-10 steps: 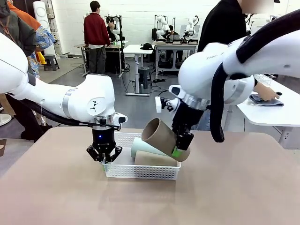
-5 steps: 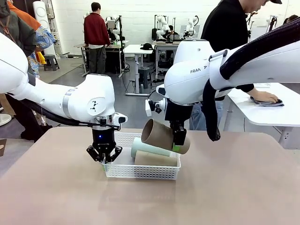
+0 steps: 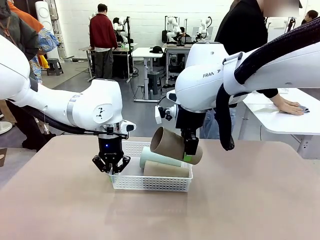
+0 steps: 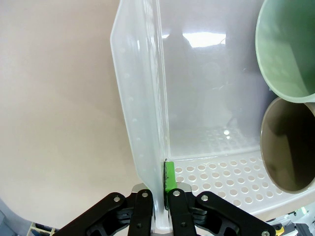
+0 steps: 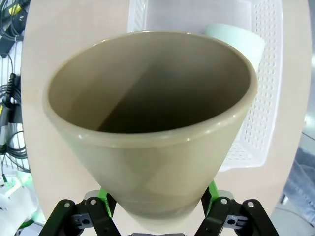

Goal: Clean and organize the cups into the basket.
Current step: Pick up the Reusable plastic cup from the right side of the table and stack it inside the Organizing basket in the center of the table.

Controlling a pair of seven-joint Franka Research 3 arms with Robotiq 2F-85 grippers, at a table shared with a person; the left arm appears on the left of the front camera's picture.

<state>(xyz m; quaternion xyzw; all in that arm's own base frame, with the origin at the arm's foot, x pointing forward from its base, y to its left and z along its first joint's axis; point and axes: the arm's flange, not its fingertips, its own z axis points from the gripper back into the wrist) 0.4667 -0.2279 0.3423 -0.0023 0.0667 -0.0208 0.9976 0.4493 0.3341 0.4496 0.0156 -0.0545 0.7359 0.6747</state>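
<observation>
Tan cup [image 3: 171, 144] clamped in right tool [image 3: 190, 158], tilted above basket [image 3: 150, 183].

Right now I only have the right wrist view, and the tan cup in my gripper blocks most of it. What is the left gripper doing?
Observer: The left gripper is shut on the basket, pinching its left end wall at the rim.
Operator: What's in there besides the mint cup?
Observer: A second tan cup lies on its side right beside the mint cup, on the near side.
Operator: How does my cup sit over them?
Observer: The held tan cup hangs tilted in the right gripper, mouth toward the left, above the basket's right half.
</observation>
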